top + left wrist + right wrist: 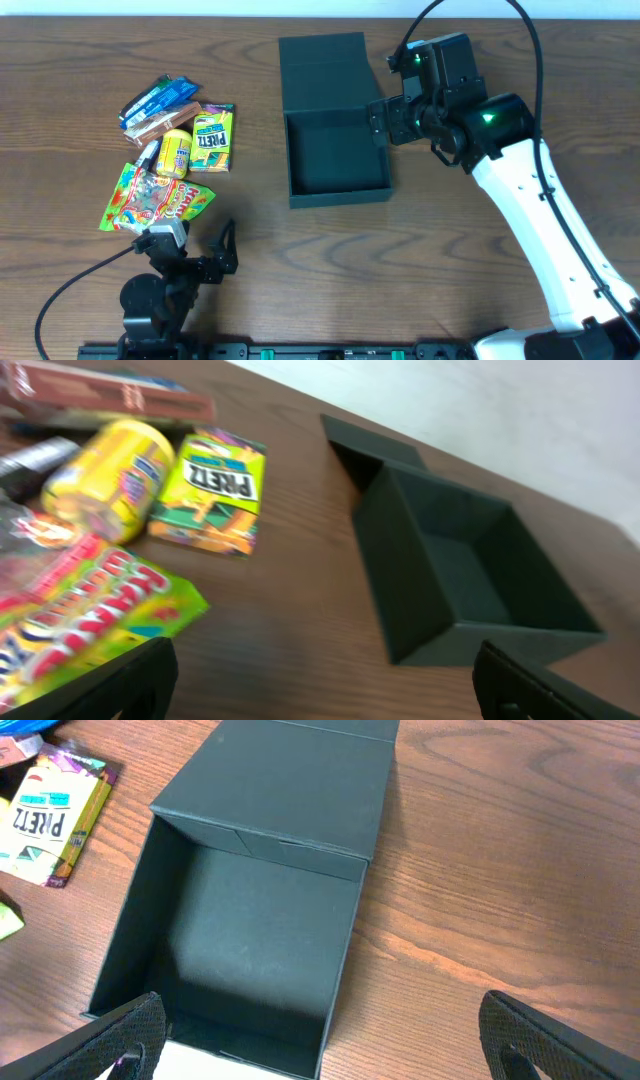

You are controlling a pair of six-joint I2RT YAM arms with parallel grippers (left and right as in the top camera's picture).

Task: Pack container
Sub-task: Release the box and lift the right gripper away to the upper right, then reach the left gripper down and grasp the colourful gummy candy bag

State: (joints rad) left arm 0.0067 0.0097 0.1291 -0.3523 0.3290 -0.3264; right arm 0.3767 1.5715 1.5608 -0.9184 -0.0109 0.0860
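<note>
The dark teal container [335, 150] lies open and empty at the table's middle, its lid [322, 70] folded flat behind it. My right gripper [383, 122] hovers open at the container's right wall. In the right wrist view the right gripper [330, 1050] straddles that wall, one finger over the container's near left corner and one over the wood. My left gripper [195, 242] stands open near the front edge, just below the snack pile. In the left wrist view the left gripper [325, 695] holds nothing, and the container [470, 575] sits ahead on the right.
The snacks lie at the left: a gummy bag [155, 200], a yellow can [176, 152], a green Pretz box [212, 137], a brown bar [165, 120] and a blue packet [158, 98]. In the left wrist view the gummy bag [70, 610] lies by the left finger.
</note>
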